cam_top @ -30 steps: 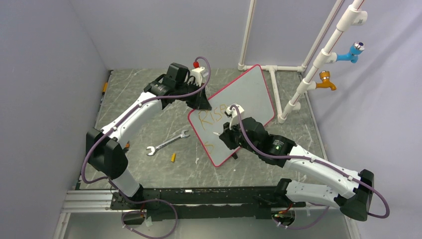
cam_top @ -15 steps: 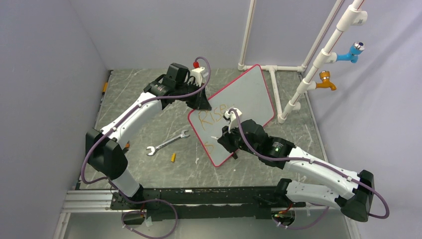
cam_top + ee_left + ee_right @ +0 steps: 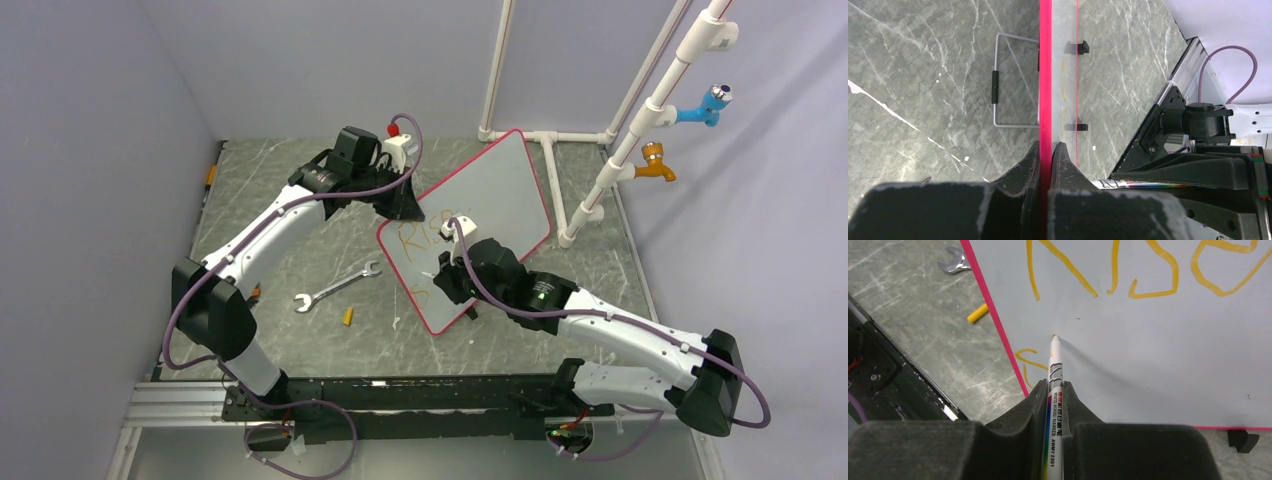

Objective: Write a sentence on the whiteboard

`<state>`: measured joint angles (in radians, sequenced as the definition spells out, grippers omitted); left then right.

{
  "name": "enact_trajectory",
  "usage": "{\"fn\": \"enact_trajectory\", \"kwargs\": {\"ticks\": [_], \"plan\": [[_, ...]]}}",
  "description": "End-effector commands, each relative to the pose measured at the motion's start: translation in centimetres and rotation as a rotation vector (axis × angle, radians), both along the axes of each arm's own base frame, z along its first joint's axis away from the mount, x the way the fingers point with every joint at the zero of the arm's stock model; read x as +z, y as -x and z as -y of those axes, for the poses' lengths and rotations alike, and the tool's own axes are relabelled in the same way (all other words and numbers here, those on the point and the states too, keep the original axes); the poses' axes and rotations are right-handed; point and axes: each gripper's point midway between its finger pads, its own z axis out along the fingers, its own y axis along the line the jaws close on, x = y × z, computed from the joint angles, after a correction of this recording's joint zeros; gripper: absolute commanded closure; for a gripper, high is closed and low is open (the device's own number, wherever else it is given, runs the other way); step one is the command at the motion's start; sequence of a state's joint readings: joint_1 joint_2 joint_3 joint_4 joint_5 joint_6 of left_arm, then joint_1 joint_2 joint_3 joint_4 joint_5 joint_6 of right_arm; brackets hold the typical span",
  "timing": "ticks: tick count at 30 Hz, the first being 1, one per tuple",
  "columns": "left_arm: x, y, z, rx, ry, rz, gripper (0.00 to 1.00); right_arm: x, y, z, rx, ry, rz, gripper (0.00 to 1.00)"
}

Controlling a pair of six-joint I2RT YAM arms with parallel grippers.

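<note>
On grey marbled tabletop [image 3: 280,200], large white rectangular whiteboard [image 3: 505,180] with red-pink rim, turned diagonally. Left gripper [image 3: 1046,150] at whiteboard's left edge, jaws narrow, clamped on pink rim. Right gripper [image 3: 1058,390] over whiteboard's lower-left part, jaws pinched tight on white whiteboard marker [image 3: 1053,362], tip at whiteboard surface below top row. Silver open-ended wrench [image 3: 337,286] on table, left of whiteboard. Thin orange handwritten sentence [image 3: 1148,270]: "Rise" in top row, lone "S" near whiteboard's lower-left rim. Small yellow cap [image 3: 348,317] left of whiteboard, beside wrench.
</note>
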<state>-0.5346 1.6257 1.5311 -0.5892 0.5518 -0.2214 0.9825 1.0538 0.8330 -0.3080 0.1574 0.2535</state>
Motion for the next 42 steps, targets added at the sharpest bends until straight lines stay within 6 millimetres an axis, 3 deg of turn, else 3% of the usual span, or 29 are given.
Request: {"fn": "enact_trajectory", "kwargs": {"ticks": [1,14,32,42], "plan": [[-1.1,-3.5,-3.6,0.093,-0.199,0.211,1.0,2.1,-1.6,-0.6,-0.045,-0.038,0.065,1.0],[-1.0,-3.5,-3.7,0.094,-0.204,0.215,1.0,-1.7,-0.7,0.8,-0.054,0.043,0.002,1.0],[-0.7,-3.6,-3.9,0.101,-0.204,0.224,1.0,-5.0,1.8,2.3,-0.042,0.077,-0.116,1.0],[-0.7,-3.6,-3.8,0.099,-0.201,0.22,1.0,-5.0,2.2,2.3,-0.049,0.058,-0.138,1.0]]}}
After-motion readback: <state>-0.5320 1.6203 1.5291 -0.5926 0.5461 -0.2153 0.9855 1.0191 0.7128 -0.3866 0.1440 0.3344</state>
